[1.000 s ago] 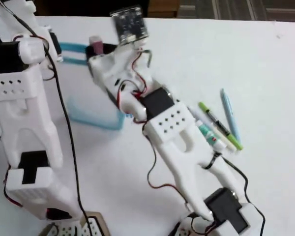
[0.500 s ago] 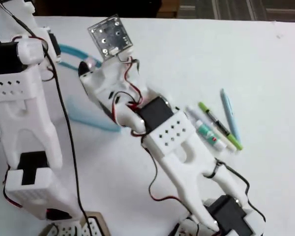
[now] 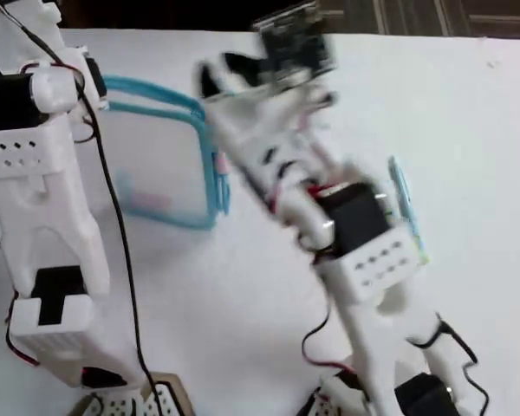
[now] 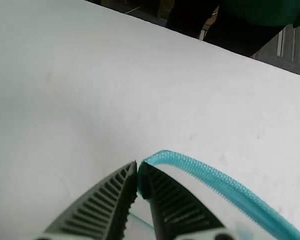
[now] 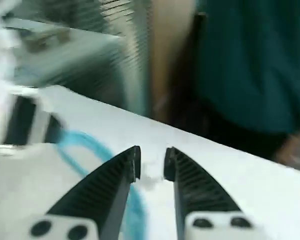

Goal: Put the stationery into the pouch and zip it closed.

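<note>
Beside pouch (image 3: 211, 173), right gripper (image 5: 151, 165) withdrawn, slightly apart; left gripper (image 4: 138, 175) clamps pouch rim.

Bright, even, diffuse light. White surface (image 3: 468, 104) pale, near washed out, mild glare. Shadows soft, faint, tight beneath arms. Room beyond surface edge dim. Left hand (image 4: 138, 170) dark against lit surface; pouch (image 4: 215, 182) rim vivid.

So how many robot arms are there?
2. The left arm stands at the table's left, jaws shut on the pouch rim; the right arm leans in beside the pouch.
</note>
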`<state>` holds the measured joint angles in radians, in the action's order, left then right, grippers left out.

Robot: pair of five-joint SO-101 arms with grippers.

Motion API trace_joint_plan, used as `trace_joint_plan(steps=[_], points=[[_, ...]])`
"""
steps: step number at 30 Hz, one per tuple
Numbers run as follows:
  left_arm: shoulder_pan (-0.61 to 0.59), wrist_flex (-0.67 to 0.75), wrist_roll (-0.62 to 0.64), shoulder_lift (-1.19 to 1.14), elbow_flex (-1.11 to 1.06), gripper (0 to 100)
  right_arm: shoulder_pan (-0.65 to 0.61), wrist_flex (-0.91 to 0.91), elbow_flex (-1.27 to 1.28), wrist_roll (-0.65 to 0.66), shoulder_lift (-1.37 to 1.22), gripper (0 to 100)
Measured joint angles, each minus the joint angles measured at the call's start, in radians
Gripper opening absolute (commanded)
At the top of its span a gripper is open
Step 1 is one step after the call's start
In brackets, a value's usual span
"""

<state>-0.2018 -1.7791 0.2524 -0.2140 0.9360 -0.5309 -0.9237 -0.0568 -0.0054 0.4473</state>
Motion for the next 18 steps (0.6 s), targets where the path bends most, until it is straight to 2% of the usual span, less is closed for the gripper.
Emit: trace_joint_plan(steps=[4,9,14,18], points=[[0.000,0.000,0.000,0.000,0.000,2,0.164,-0.255,-0.002,0.104,0.002,19.7],[0.000,0.000,0.000,0.000,0.000,2,0.311,-0.543,0.114,0.350,-0.031,31.5],[0.000,0.000,0.000,0.000,0.000,2,0.433,-0.535,0.275,0.555,-0.164,33.7],[0.000,0.000,0.000,0.000,0.000,2,0.473,-0.439,0.287,0.595,-0.319,33.7]])
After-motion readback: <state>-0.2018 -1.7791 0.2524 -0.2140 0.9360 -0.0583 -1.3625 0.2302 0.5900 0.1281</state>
